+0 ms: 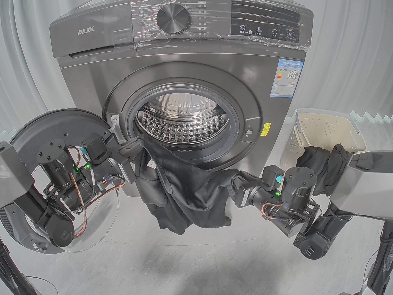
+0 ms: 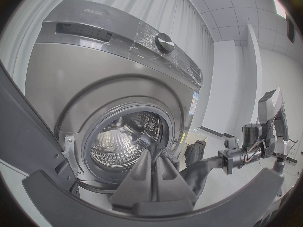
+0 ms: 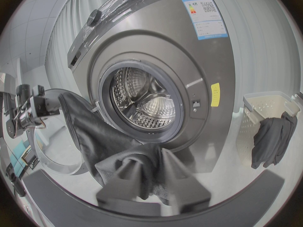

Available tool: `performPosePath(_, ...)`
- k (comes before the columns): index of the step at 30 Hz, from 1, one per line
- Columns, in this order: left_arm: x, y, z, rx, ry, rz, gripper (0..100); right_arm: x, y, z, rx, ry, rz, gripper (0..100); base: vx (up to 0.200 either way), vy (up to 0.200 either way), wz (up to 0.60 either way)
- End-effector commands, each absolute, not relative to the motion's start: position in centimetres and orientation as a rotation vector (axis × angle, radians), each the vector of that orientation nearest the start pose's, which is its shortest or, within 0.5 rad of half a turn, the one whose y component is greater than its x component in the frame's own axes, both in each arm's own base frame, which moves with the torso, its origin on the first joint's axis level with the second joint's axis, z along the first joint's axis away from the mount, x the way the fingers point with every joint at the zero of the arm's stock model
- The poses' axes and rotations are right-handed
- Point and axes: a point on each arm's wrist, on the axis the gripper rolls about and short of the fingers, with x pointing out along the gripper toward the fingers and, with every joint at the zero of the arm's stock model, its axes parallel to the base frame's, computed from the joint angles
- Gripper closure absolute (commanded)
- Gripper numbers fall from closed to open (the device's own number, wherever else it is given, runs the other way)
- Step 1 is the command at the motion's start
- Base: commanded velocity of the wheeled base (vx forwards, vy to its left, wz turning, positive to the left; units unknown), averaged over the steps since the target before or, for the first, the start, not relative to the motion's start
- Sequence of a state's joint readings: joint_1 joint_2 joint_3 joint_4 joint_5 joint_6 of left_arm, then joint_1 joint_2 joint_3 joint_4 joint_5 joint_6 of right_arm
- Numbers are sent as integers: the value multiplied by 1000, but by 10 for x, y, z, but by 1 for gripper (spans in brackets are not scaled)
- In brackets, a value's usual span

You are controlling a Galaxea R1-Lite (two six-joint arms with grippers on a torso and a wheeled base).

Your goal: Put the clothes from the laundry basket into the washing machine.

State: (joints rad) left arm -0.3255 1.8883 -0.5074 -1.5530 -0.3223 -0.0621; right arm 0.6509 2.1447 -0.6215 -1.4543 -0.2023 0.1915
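a dark grey garment [image 1: 184, 189] is hanging in loose, crumpled folds just below the open drum [image 1: 182, 117] of the washing machine [image 1: 245, 78], sagging between both arms. the left end effector [image 1: 135, 147] is pinching one upper corner, fingers closed tight, at the drum's lower lip. the right end effector [image 1: 236, 184] is opening at the opposite edge, lower down. the round door [image 1: 61, 123] is standing wide open. another dark garment [image 1: 323, 164] is draping over the rim of the laundry basket [image 1: 356, 130] beside the machine.

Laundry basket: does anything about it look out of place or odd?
Yes. A dark garment hangs over the rim of the laundry basket and down its outer wall, mostly outside instead of lying inside. The laundry basket itself stands upright and looks undamaged.
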Motion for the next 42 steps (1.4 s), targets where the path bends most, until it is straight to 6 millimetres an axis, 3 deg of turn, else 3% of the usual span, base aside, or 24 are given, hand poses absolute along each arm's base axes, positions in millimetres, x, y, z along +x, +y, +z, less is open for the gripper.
performPosePath(1, 279, -106, 148, -62, -164, -662, 100, 280, 206, 55, 137, 173, 428, 0, 0, 0, 0)
performPosePath(5, 277, -110, 146, -62, -156, -672, 100, 273, 198, 33, 93, 261, 416, 0, 0, 0, 0)
performPosePath(12, 277, -113, 145, -66, -152, -680, 100, 253, 189, 14, 39, 369, 444, 0, 0, 0, 0)
performPosePath(15, 276, -115, 145, -67, -152, -688, 100, 253, 191, 10, 39, 371, 456, 0, 0, 0, 0)
performPosePath(21, 276, -119, 144, -68, -150, -697, 100, 255, 211, 20, 49, 304, 553, 0, 0, 0, 0)
performPosePath(28, 279, -122, 140, -69, -140, -675, 100, 255, 249, 40, 86, 176, 676, 0, 0, 0, 0)
performPosePath(36, 281, -122, 140, -71, -140, -658, 100, 240, 280, 41, 92, 157, 792, 0, 0, 0, 0)
performPosePath(42, 284, -125, 137, -73, -137, -643, 100, 247, 296, 33, 92, 159, 823, 0, 0, 0, 0)
